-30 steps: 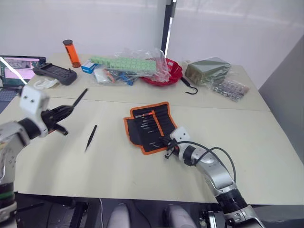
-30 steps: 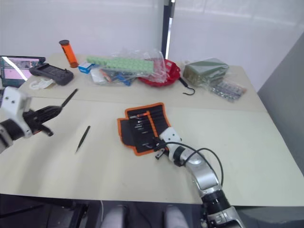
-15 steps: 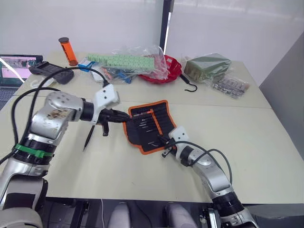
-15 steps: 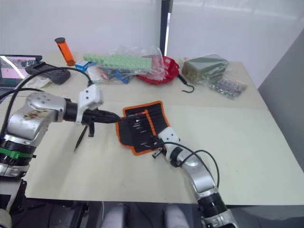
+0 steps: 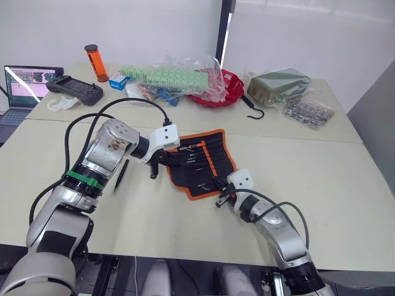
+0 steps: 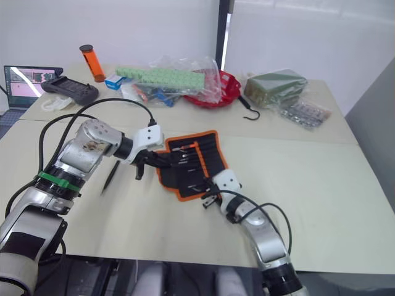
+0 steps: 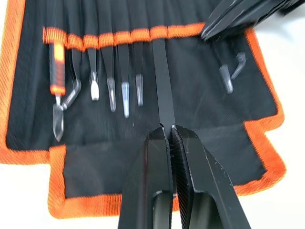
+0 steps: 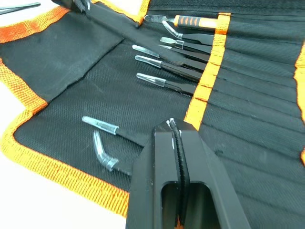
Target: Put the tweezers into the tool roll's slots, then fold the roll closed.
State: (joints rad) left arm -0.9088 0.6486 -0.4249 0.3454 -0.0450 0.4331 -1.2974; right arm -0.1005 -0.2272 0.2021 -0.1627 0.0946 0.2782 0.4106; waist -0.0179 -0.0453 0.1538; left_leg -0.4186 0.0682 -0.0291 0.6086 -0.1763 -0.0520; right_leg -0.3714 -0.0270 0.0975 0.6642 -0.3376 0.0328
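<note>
The tool roll (image 5: pixel 200 163) lies open mid-table, black with orange trim, and several tweezers (image 7: pixel 110 71) sit in its slots (image 7: pixel 119 37) under an orange band. My left gripper (image 7: pixel 170 130) is shut on one black tweezer (image 7: pixel 162 90), whose far end reaches the band. Another loose tweezer (image 5: pixel 119 177) lies on the table to the left of the roll. My right gripper (image 8: pixel 172 125) is shut, its tips resting on the roll's orange strip (image 8: pixel 205 81) near the front edge. Its fingers (image 7: pixel 238 14) show in the left wrist view, and it shows again in the left eye view (image 5: pixel 220 195).
Along the back of the table stand an orange bottle (image 5: pixel 93 58), a black controller (image 5: pixel 77 90), a laptop (image 5: pixel 28 83), green packs in plastic (image 5: pixel 163 76), a red bowl (image 5: pixel 227 89), a dark green bag (image 5: pixel 281 83) and a black hook (image 5: pixel 253 113).
My left arm has swung in from the far left to the roll, carrying its tweezer to the slots. The right gripper has stayed on the roll. The camera has shifted a little.
</note>
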